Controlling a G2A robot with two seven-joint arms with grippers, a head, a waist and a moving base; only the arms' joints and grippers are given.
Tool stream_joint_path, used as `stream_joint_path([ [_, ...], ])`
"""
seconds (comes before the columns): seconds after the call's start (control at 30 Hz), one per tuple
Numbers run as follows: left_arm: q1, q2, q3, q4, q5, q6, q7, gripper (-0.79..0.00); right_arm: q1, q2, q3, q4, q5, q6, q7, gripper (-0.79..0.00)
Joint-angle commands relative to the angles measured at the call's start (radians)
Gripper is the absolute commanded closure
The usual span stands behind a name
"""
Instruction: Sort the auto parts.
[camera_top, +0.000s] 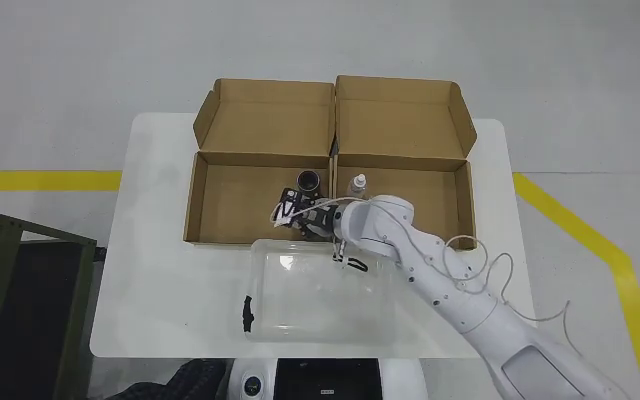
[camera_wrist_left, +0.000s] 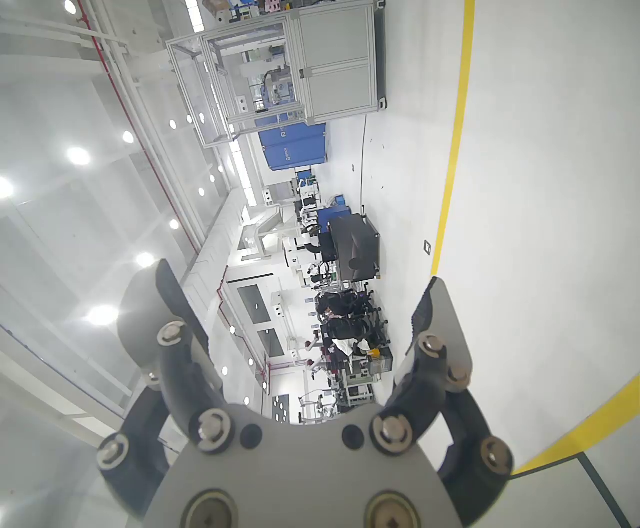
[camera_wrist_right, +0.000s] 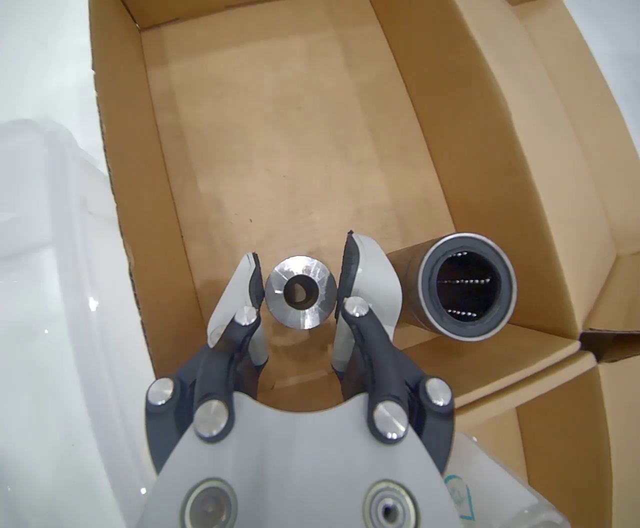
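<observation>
Right gripper (camera_wrist_right: 301, 270): clasping steel bushing (camera_wrist_right: 300, 296) over left box (camera_wrist_right: 280, 125), beside linear bearing (camera_wrist_right: 467, 292). Step: depositing. Next: lower, release. Left gripper (camera_wrist_left: 300, 277): spread, empty.

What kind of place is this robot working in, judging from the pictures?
Probably a large industrial hall or robotics workshop: yellow lines marked on a pale floor, a framed machine enclosure, and workstations with office chairs under bright ceiling lights.
</observation>
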Motion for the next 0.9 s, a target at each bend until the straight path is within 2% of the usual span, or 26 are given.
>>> stream_joint_path([
  [0.0,0.0,0.0,0.0,0.0,0.0,0.0,0.0,-0.785,-0.013,0.004,0.009,-0.04,-0.011,-0.008,0.003,-0.286],
  [0.23,0.0,0.0,0.0,0.0,0.0,0.0,0.0,-0.785,-0.092,0.024,0.049,-0.22,-0.041,-0.03,-0.009,-0.292],
  [0.47,0.0,0.0,0.0,0.0,0.0,0.0,0.0,-0.785,-0.199,0.052,0.142,-0.333,-0.025,-0.05,-0.07,-0.296],
  [0.87,0.0,0.0,0.0,0.0,0.0,0.0,0.0,-0.785,-0.506,0.121,0.428,-0.511,-0.046,-0.081,-0.284,-0.292],
])
